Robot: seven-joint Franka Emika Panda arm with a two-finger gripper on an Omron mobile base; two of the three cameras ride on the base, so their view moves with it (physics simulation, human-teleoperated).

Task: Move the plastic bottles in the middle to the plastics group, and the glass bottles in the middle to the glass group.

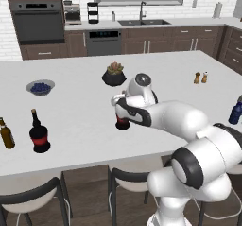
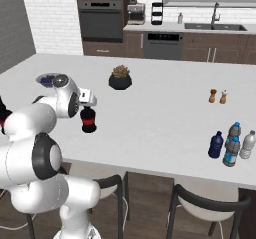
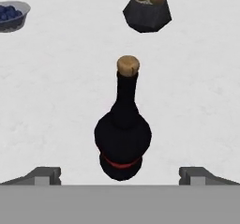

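Gripper [image 3: 120, 175] hovering fully open, holding nothing, fingertips [image 3: 44, 175] flanking the upright black bottle [image 3: 123, 138] standing between them.

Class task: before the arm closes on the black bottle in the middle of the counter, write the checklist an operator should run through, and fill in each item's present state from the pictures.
1. Gripper open: ok, fingertips stand wide apart.
2. Black bottle centred between the fingertips: ok in the hand view.
3. Bottle upright, cork on: ok.
4. Fingertips low enough to grip the body: cannot tell.
5. Glass group target visible: ok, another black bottle beside the amber bottle at the left.
6. Path left free: ok, the blueberry bowl sits further back.
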